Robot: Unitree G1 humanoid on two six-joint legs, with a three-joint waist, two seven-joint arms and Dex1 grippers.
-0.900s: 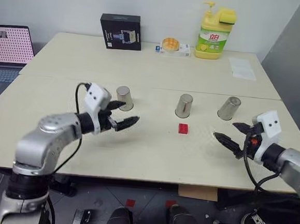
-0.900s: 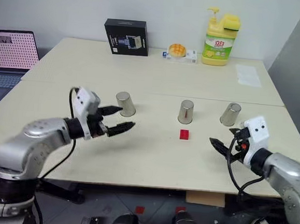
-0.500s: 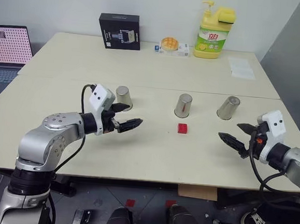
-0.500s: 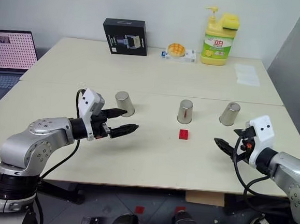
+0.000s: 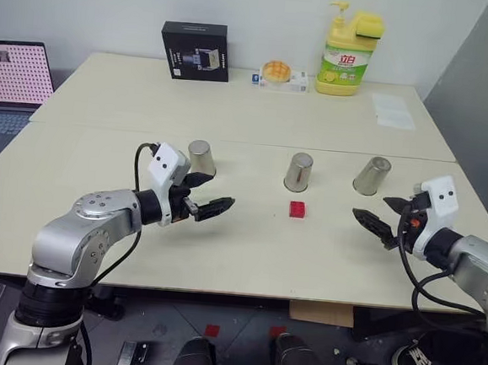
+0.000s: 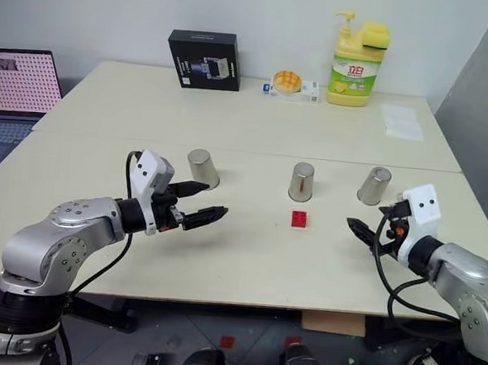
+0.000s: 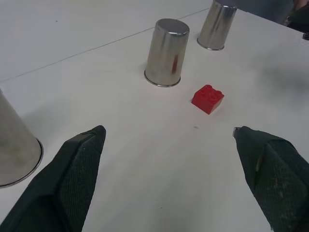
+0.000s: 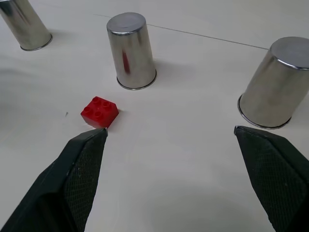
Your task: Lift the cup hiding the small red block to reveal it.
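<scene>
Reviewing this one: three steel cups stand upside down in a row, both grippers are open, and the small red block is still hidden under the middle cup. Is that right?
Not quite. The small red block is not hidden: it lies bare on the table just in front of the middle cup, as the left eye view shows. The rest holds: left cup and right cup stand inverted too, and left gripper and right gripper are open.

I am counting three steel cups (image 5: 201,157) (image 5: 299,172) (image 5: 371,175), one small red block (image 5: 298,210), one box (image 5: 195,52), one soap bottle (image 5: 347,57) and one laptop (image 5: 14,80).
</scene>
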